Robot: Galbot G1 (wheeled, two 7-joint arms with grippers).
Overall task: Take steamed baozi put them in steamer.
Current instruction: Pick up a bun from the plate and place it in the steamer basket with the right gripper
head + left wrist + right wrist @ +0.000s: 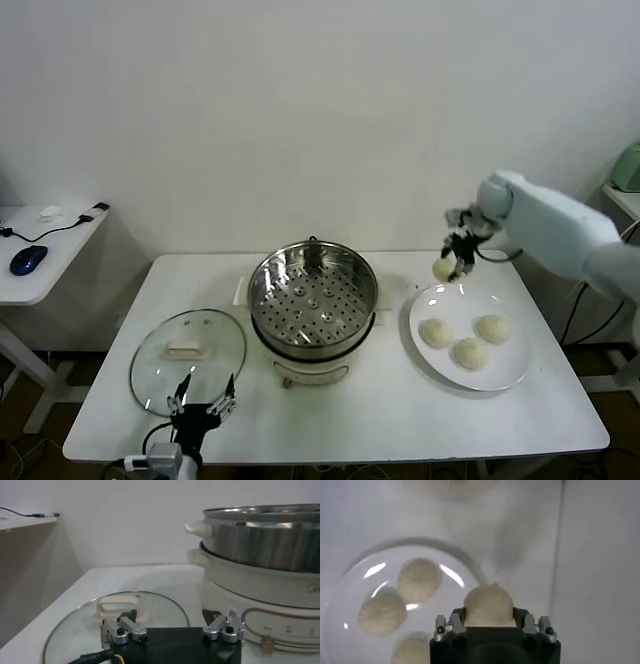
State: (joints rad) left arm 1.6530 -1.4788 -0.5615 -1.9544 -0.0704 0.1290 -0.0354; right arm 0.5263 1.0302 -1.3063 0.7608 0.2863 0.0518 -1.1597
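- Even, soft indoor light fills the head view; the white wall and worktop look bright without harsh shadows.
- The steel steamer throws back highlights on its rim and perforated floor.
- Beside the left pincer, the glass lid shows faint sheen.
- Below the right pincer, the plate carries streaks of white glare, and the three baozi on it look soft and out of focus.
- The right pincer's own body is dark against the pale surroundings.

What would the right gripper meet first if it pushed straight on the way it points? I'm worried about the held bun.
Probably the bare table just past the plate rim; right gripper points down, clamping one baozi. Depth is unclear.
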